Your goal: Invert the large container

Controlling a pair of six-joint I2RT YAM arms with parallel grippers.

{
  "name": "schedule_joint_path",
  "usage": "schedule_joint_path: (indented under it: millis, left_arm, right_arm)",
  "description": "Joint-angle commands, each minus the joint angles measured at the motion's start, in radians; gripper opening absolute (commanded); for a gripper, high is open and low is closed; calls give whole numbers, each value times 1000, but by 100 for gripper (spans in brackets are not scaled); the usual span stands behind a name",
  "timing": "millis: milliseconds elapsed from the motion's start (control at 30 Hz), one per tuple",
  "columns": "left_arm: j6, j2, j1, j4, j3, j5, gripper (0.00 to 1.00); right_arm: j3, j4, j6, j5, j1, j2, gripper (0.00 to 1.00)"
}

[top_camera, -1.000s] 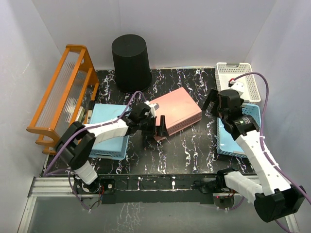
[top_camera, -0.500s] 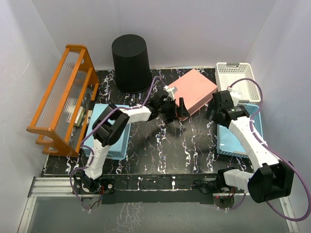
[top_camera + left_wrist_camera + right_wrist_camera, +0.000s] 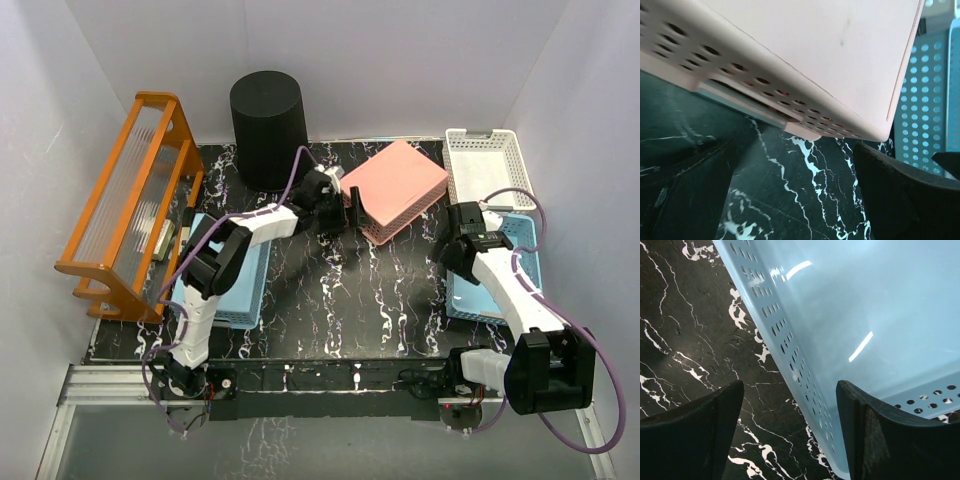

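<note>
A tall black ribbed bucket stands at the back left edge of the table, seen only in the top view; neither gripper is near it. My left gripper [image 3: 347, 209] [image 3: 795, 200] is open and empty, low over the marble just left of an overturned pink basket [image 3: 400, 188] [image 3: 805, 60]. My right gripper [image 3: 455, 250] [image 3: 790, 435] is open, its jaws standing either side of the left wall of the large container, a blue basket [image 3: 497, 275] [image 3: 850, 315], without gripping it.
An orange rack [image 3: 125, 200] runs along the left side. A second blue basket [image 3: 225, 270] lies under the left arm. A white basket [image 3: 490, 165] sits in the back right corner, against the pink one. White walls close in the table.
The pink basket has slid from the middle to the back right, next to the white basket. The left gripper followed it. The right gripper came down over the blue basket's left wall.
</note>
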Motion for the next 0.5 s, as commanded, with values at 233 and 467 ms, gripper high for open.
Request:
schedule_joint_path:
  millis: [233, 467]
  left_arm:
    - [78, -308, -12, -165, 8, -7, 99]
    - [136, -573, -28, -305, -24, -67, 99]
  right_arm:
    - [-14, 100, 15, -128, -16, -60, 0]
    - [116, -10, -75, -404, -13, -214, 0]
